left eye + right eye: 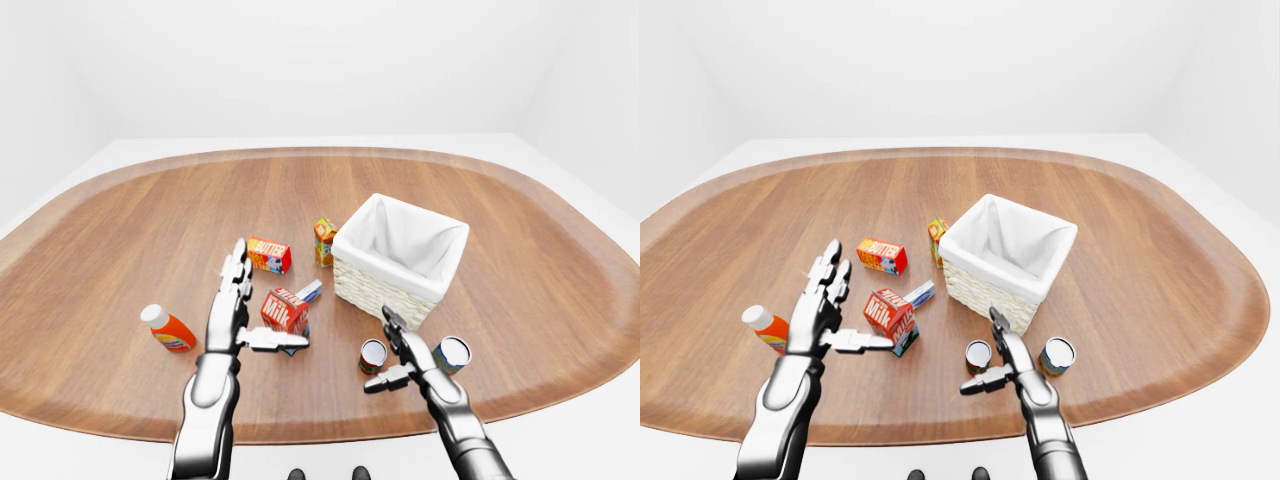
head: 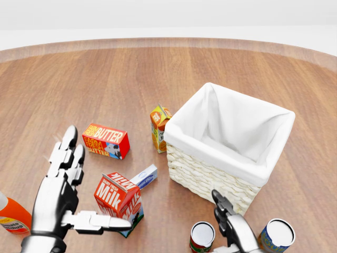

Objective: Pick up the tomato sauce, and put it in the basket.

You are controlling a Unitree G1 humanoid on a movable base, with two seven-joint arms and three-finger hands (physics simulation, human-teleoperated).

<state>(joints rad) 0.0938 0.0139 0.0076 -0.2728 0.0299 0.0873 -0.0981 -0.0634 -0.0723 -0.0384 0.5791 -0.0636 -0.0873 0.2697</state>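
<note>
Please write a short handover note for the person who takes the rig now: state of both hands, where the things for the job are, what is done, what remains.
Left hand: open, fingers spread, thumb beside the milk carton, holding nothing.
Right hand: open, between two upright cans, holding nothing.
Tomato sauce: most likely the red-labelled can left of the right hand in the left-eye view; the blue-labelled can stands on its right.
Basket: upright, white-lined, nothing visible inside.
Done: nothing picked.
Left: grasp the can, lift, put it in the basket.
</note>
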